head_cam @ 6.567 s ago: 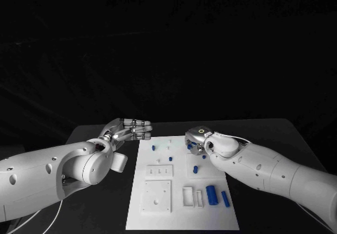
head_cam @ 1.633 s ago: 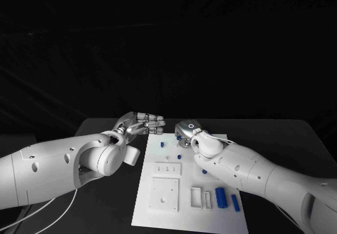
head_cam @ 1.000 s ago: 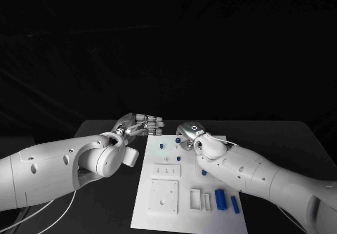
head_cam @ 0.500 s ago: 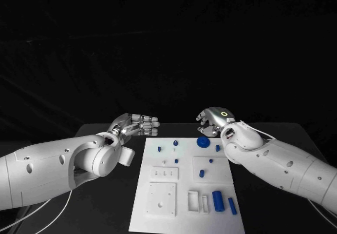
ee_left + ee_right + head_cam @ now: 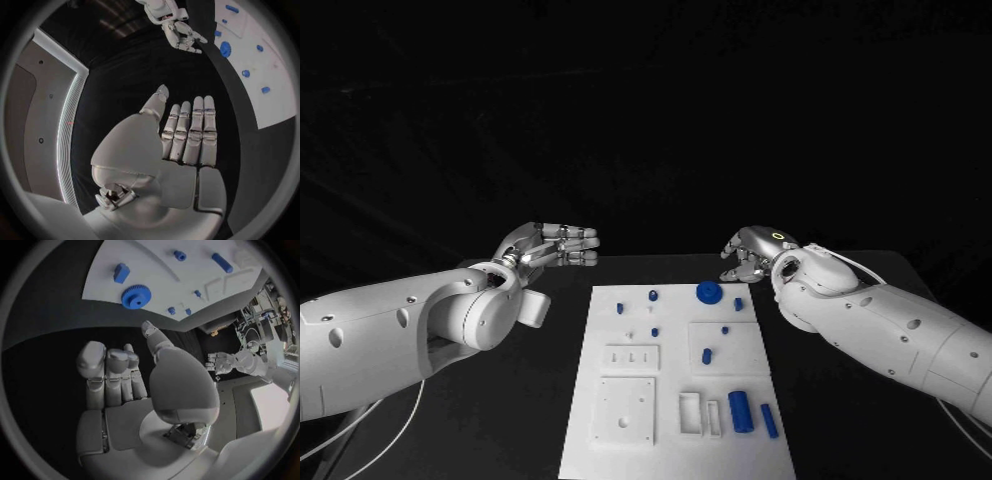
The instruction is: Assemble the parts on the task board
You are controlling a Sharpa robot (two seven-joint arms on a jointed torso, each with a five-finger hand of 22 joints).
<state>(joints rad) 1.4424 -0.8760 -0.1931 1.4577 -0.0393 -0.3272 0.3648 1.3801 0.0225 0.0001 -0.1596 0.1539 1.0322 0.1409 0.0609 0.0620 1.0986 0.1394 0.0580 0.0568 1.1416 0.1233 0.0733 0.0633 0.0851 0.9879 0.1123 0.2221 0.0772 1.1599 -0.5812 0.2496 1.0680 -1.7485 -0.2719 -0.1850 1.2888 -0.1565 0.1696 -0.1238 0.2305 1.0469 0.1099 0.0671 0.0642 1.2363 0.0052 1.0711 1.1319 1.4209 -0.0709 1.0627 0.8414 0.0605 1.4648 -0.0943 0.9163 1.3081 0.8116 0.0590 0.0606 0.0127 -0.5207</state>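
task board lies flat in the middle of the black tabletop, its long side running away from the robot, and the parts are spread over it. nearest are two blue cylinders, a thick one and a thinner one, lying beside white slotted frames and a square white block. these cylinders look like hard plastic, light and stiff, and i judge they may roll when they are pushed, so it is better to pinch them across the middle of the round side. further on there is a small blue peg and a white plate with three slots. then come smaller blue pieces, one near the centre and one to its right; they are so small that only fingertips can take them, and they could slip away easily. at the far end stand three blue pegs and the blue gear. the gear looks thin and stiff, with teeth that give some hold, so i would grasp it by its rim from two sides. beyond the far corners both hands hover above the tabletop, not touching anything. the left hand holds nothing, with its fingers straight and side by side. the right hand also holds nothing, its fingers a little bent, and it is just beside the far right corner of the board, near the gear.
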